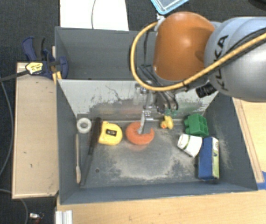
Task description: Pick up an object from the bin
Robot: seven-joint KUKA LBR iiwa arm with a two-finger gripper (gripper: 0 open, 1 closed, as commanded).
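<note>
The orange round disc [137,136] lies on the bin floor a little left of centre, close to the back wall. The gripper [146,126] is down on it, its metal tip meeting the disc's upper right part. Whether the gripper is spread or clenched I cannot tell from here, and nothing looks lifted: the disc sits flat on the floor. So I'd judge the reach is made, and the grasp and the lift are left to do.

Just left of the disc sits a yellow tape measure [109,134], near but apart. A small yellow piece [166,122] lies just right of the gripper. Further right are a green block [196,124], a white cup [190,144] on its side and a blue box [208,158]. The front middle of the bin [123,190] is bare floor, so straight up looks the clearest way out.
</note>
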